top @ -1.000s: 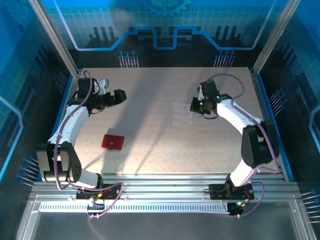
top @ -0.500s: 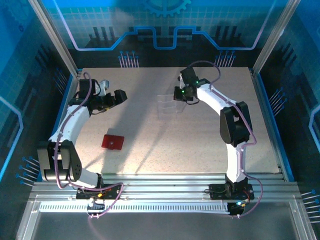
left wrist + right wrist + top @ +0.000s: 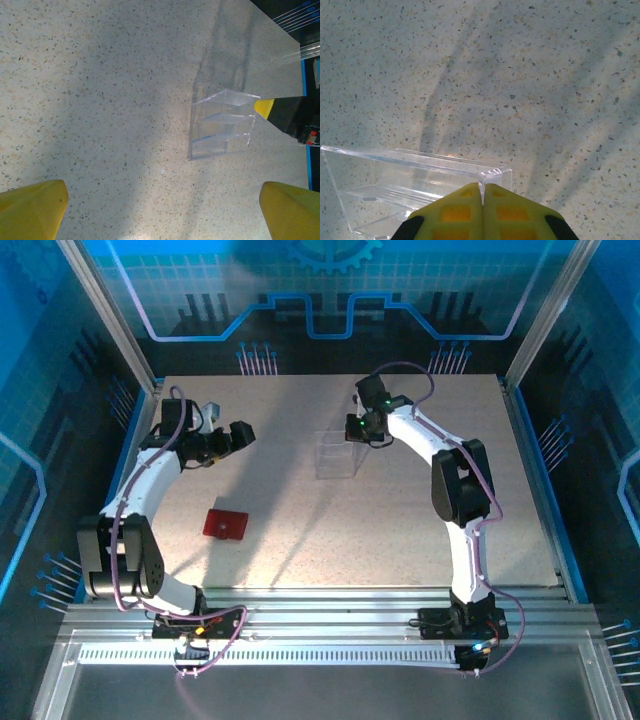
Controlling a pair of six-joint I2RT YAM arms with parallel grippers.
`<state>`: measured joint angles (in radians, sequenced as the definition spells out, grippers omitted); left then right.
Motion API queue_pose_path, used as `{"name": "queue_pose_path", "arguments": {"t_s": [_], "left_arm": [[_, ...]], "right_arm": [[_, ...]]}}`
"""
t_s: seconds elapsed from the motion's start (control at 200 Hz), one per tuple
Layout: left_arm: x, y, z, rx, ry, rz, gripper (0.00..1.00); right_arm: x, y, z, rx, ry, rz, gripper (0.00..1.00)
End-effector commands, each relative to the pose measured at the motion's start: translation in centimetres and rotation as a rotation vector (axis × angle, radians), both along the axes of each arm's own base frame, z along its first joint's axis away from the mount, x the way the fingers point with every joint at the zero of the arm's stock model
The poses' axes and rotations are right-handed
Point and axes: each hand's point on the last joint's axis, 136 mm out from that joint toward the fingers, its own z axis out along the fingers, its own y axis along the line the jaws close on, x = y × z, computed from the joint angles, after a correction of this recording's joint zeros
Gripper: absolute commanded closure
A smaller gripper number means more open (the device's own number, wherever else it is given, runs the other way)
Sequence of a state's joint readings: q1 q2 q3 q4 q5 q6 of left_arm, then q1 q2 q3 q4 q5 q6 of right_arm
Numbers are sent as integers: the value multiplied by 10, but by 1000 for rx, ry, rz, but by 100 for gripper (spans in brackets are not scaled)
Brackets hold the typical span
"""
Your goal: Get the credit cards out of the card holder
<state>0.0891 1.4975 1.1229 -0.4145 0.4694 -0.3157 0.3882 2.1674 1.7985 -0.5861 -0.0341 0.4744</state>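
So the speckled table (image 3: 300, 550) takes up the middle of the overhead view. The right arm (image 3: 445, 465) stretches out toward the far middle, and the left arm (image 3: 135, 495) bends up along the left side. A clear plastic stand (image 3: 336, 453) with stepped tiers sits on the table, far middle. The red card holder (image 3: 226, 524) lies flat on the near-left part, well apart from both grippers. The left gripper (image 3: 241, 431) hangs over the far left with its yellow fingers (image 3: 35, 210) spread wide, nothing between them. The right gripper (image 3: 482, 192) has its fingers pressed tight on the stand's thin clear wall, with its tips right at the stand's top corner.
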Motion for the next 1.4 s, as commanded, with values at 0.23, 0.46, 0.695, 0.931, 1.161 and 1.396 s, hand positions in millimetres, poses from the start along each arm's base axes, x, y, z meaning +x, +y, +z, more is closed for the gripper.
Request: {"name": "queue_pose_path", "arguments": {"t_s": [0.23,0.46,0.695,0.931,1.161,1.396], "left_arm": [[1,1,-4,-11,31,-5,1],[-1,3,-8,2,48,3,1],[-4,6,-9,18,56,11,1],[-7,9,-9,34,69,26,1],[-24,14,-19,71,125,61,1],[-52,25,-45,141,234,150,1]], "right_arm": [[-11,1,-5,-18,9,-34,95],[-12,-3,1,-32,-4,-50,93],[-10,-7,3,-41,-20,-67,92],[-8,-10,8,-43,-32,-79,88],[-9,-11,18,-26,-47,-87,76],[-11,-6,48,26,-90,-74,59]]}}
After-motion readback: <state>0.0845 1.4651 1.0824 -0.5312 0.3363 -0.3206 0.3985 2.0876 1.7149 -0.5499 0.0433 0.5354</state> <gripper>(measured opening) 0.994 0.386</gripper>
